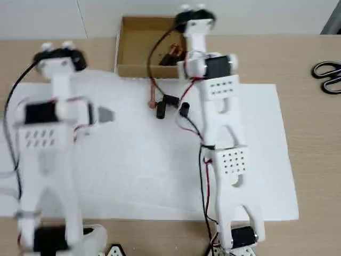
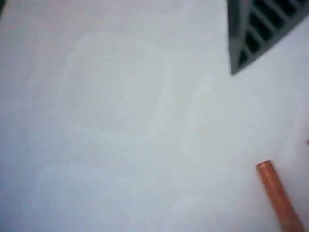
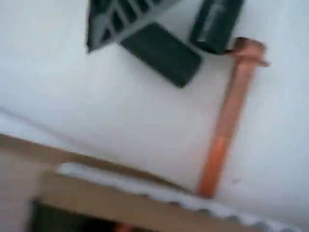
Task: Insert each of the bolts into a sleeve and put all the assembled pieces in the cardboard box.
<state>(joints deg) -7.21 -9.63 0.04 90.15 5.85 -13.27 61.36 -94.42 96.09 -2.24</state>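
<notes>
A copper bolt [image 1: 151, 92] lies on the white sheet [image 1: 133, 170] just in front of the cardboard box [image 1: 139, 71]. Three black sleeves [image 1: 161, 110] [image 1: 170, 100] [image 1: 184, 110] lie beside it. The right wrist view shows the bolt [image 3: 231, 113], two sleeves [image 3: 161, 53] [image 3: 215, 24] and the box edge [image 3: 120, 200] from close by. Brown and black pieces [image 1: 173, 53] rest inside the box. My right arm stretches to the box's near right corner, its gripper [image 3: 120, 19] above the sleeves. My left gripper [image 1: 105, 114] hangs over the sheet, left of the bolt tip [image 2: 277, 195].
Black scissors [image 1: 327, 76] lie on the wooden table at the far right. Red and black cables [image 1: 189, 125] run along the right arm over the sheet. The sheet's middle and front are bare paper.
</notes>
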